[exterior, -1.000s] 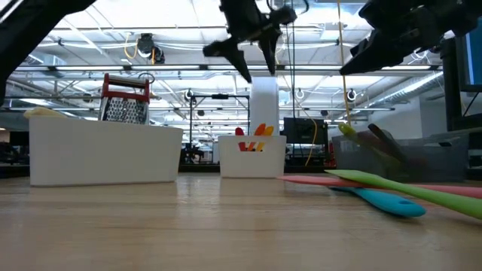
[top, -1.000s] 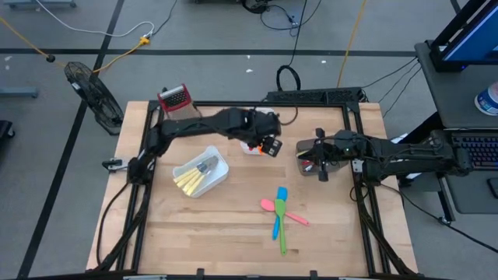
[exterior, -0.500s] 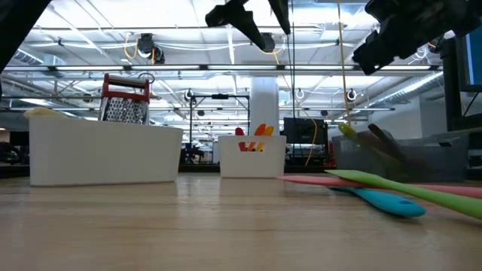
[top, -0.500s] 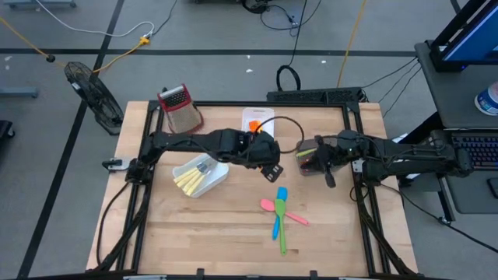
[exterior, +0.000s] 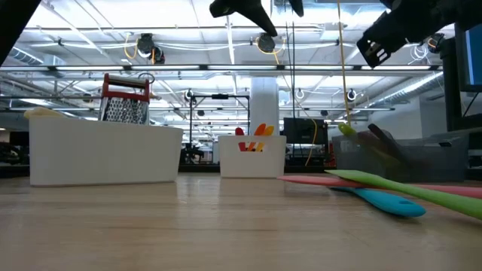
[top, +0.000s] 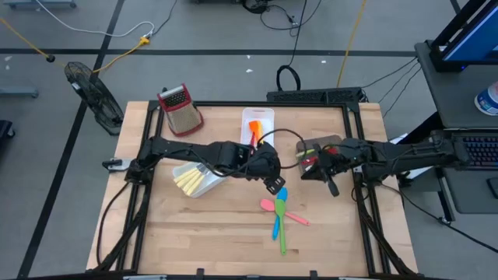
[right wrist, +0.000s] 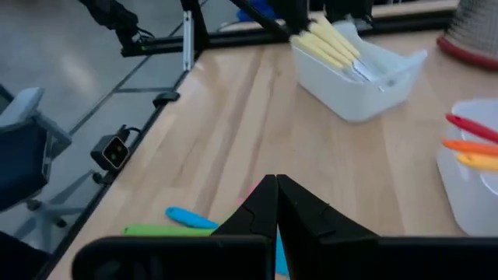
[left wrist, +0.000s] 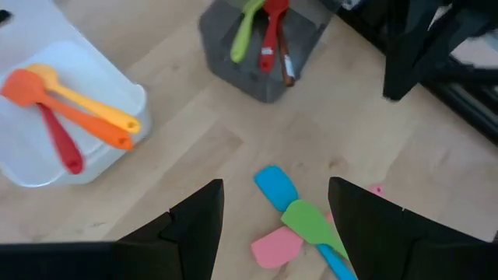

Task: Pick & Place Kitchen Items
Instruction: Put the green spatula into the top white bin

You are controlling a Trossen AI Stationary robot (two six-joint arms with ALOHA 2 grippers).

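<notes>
High view: three spatulas lie crossed on the table (top: pixel 187 233), blue (top: pixel 278 208), green (top: pixel 281 225) and pink (top: pixel 284 211), just beside and in front of the grey bin (top: pixel 313 158). That bin holds green, red and brown utensils (left wrist: pixel 264 35). Orange, yellow and red spoons (left wrist: pixel 66 117) lie in a white bin (top: pixel 257 123) behind and to the left of the grey one; a second white bin (top: pixel 198 177), well to the grey bin's left, holds yellow-handled cutlery (top: pixel 189 180).

The left arm stretches high across the table from its left edge, wrist bent, its gripper (top: pixel 275 183) hanging empty well above the spatulas' heads, fingers (left wrist: pixel 191 225) spread apart. The right arm reaches in from the right edge over the grey bin, its gripper (top: pixel 331 185) just past the bin's front, fingers (right wrist: pixel 261 206) pressed together on nothing. A grater (top: pixel 180 109) stands at the back, far left of the grey bin.
</notes>
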